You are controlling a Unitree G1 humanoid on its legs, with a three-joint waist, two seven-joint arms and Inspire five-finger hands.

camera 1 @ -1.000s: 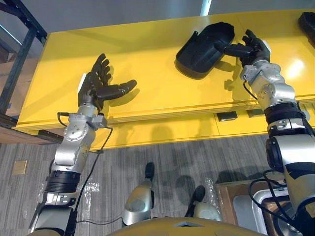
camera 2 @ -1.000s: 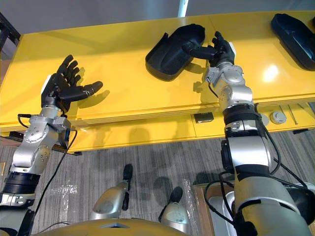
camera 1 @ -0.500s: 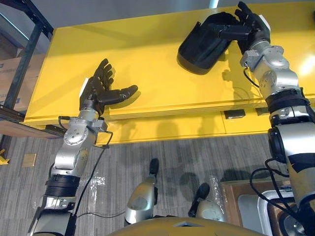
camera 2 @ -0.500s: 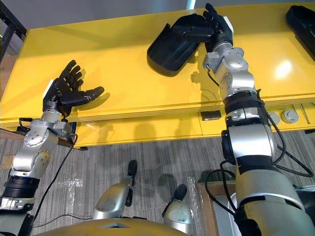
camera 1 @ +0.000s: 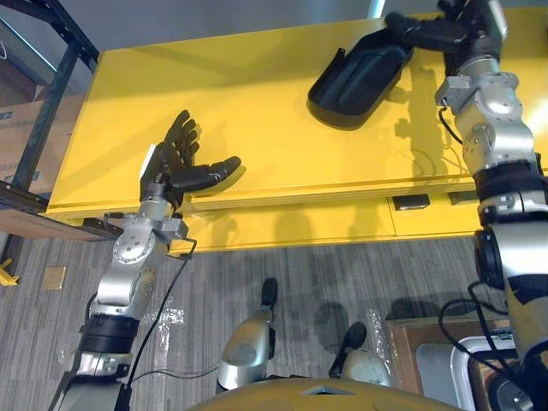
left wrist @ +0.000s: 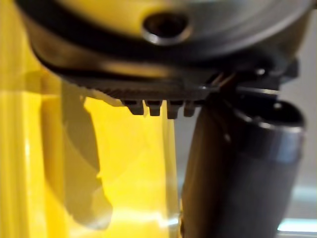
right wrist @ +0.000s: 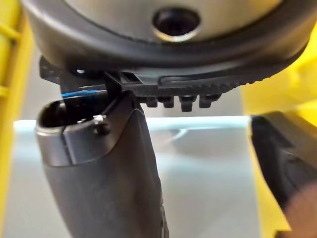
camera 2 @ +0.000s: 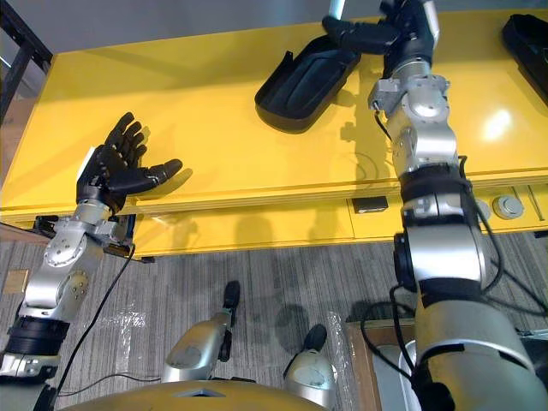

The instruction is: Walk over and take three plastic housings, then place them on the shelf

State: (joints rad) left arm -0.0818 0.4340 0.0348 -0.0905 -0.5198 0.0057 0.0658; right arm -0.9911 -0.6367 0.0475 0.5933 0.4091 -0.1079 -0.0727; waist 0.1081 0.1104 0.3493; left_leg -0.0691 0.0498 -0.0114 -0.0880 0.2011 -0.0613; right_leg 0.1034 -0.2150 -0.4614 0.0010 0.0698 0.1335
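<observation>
A black plastic housing (camera 1: 353,77) lies hollow side up on the yellow table (camera 1: 257,94), towards the far right. My right hand (camera 1: 454,26) hovers at the housing's far end, its thumb (camera 2: 360,34) held straight out over the rim; I cannot tell whether it touches. In the right wrist view the housing's dark edge (right wrist: 287,163) shows beside that thumb (right wrist: 104,173). My left hand (camera 1: 175,163) is open over the table's near left edge, fingers spread, holding nothing. A second black housing (camera 2: 527,38) lies at the table's far right.
A dark metal shelf frame (camera 1: 51,77) stands left of the table, with a cardboard box (camera 1: 17,128) behind it. Sockets (camera 1: 409,202) sit in the table's front face. A brown crate (camera 1: 428,360) stands on the floor at the lower right.
My right hand has moved away from me, from beside the housing to its far end. The housing, tipped up half a second ago, lies flat. The left hand has barely moved.
</observation>
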